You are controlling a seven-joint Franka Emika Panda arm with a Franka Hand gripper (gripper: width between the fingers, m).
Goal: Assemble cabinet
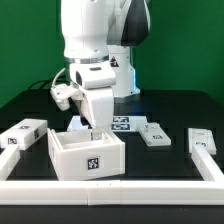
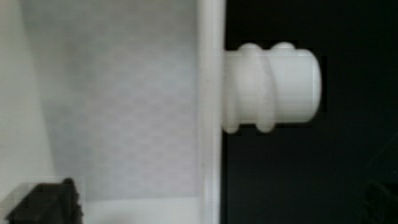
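Note:
The cabinet (image 1: pixel 87 152) is an open-topped white box with a square tag on its front, standing in the middle near the front rail. My gripper (image 1: pixel 89 128) reaches down over the box's back wall. In the wrist view the gripper (image 2: pixel 208 206) stands open. One dark fingertip (image 2: pixel 43 204) is inside the white wall (image 2: pixel 125 100), far from the wall's edge. The other finger is lost against the black table. A white ribbed knob (image 2: pixel 276 88) sticks out from the wall's outer face. Nothing is held.
A white tagged block (image 1: pixel 22 134) lies at the exterior view's left. Two more (image 1: pixel 155 133) (image 1: pixel 203 140) lie at its right. The marker board (image 1: pixel 124 123) lies behind the box. White border rails (image 1: pixel 110 190) run along the front and the right side.

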